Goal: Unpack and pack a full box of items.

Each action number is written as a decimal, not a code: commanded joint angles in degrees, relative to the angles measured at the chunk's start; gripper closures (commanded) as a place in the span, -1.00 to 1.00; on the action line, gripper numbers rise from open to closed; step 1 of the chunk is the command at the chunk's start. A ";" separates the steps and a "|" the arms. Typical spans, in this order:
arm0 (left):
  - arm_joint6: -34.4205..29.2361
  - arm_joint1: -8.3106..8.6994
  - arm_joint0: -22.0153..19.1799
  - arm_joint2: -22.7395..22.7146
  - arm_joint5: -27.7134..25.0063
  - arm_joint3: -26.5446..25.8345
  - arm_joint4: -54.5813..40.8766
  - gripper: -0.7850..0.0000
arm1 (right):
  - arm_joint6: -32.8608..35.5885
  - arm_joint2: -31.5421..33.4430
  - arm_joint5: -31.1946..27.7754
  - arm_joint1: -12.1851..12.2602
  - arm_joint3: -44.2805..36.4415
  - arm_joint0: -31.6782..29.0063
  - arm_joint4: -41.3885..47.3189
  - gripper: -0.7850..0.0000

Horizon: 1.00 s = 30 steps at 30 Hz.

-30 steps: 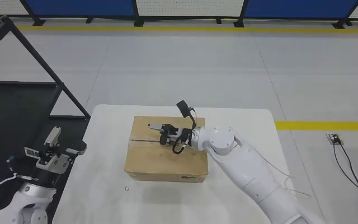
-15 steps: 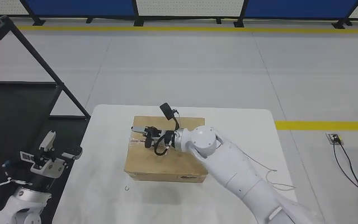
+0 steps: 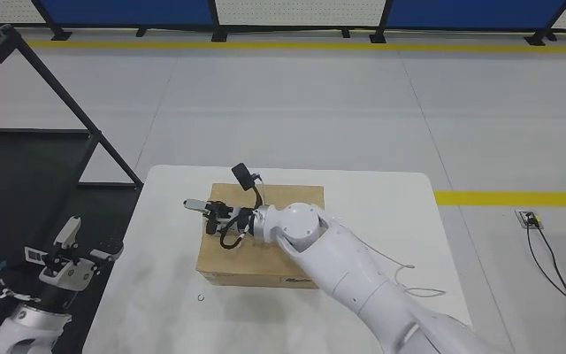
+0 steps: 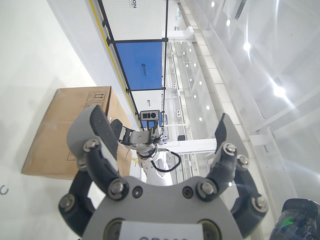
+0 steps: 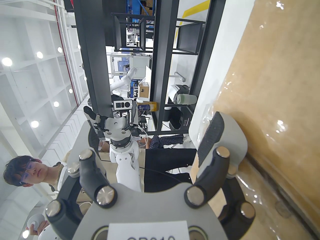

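Observation:
A closed cardboard box (image 3: 265, 257), sealed with clear tape along its top seam, sits in the middle of the white table (image 3: 389, 230). My right gripper (image 3: 200, 206) lies across the box top and juts past its left edge. It is open, and its finger pads face each other; nothing is between the fingers of this gripper (image 5: 152, 136). My left gripper (image 3: 75, 243) hangs off the table's left side, open and empty. In the left wrist view that gripper (image 4: 162, 128) faces the box (image 4: 62, 126).
A small metal ring (image 3: 202, 297) lies on the table in front of the box, and the ring (image 4: 3, 190) also appears in the left wrist view. A black frame rack (image 3: 62, 97) stands left of the table. Bare tabletop lies right of the box.
My right gripper has slid leftward over the box top, from its middle to past the left edge. The left arm has drawn back, down and away from the table.

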 commanded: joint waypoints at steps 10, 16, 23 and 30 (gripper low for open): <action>-2.51 1.04 -0.39 0.07 0.14 0.56 -0.13 -1.00 | 0.85 0.75 -2.47 -3.20 5.79 1.23 0.62 -1.00; -3.03 1.54 -0.77 0.71 0.21 0.51 0.06 -1.00 | 4.45 2.71 -2.05 -3.30 8.02 1.43 1.77 -1.00; -3.40 2.06 -1.16 2.11 0.46 0.09 0.57 -1.00 | 8.07 5.88 -3.38 -1.66 8.37 0.70 1.58 -1.00; -3.13 2.52 -1.62 3.56 0.76 -0.19 1.07 -1.00 | 8.37 8.61 -1.85 0.74 5.30 -0.90 -1.66 -1.00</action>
